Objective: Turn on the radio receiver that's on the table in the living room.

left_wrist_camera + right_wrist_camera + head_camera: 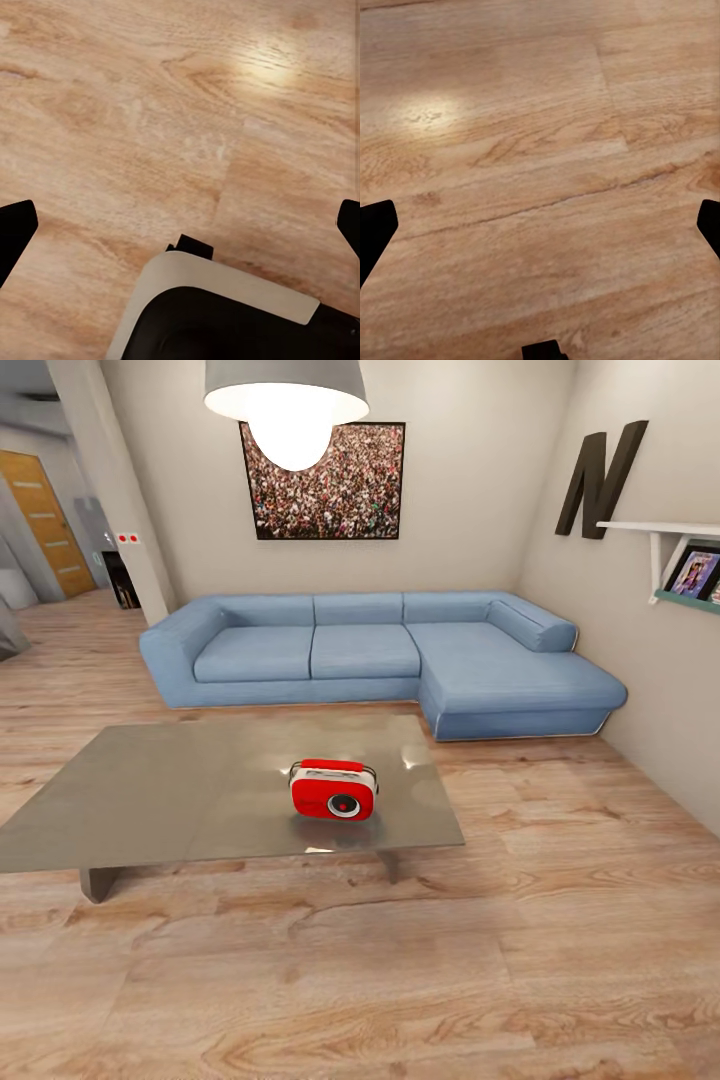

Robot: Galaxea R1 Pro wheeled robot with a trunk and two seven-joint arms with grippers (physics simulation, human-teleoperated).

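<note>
The small red retro radio receiver [334, 789] stands on the low glossy grey-brown table [150, 800], right of its middle toward the near edge, so the approach step looks underway and next calls for rolling closer, both grippers' fingers [16, 232] [375, 229] spread apart above plank floor [400, 980].

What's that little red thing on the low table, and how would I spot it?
In front of the blue sofa stands a low grey table. Toward its right end sits the radio receiver: small, bright red, white-sided, with a round dial, and nothing else beside it.
</note>
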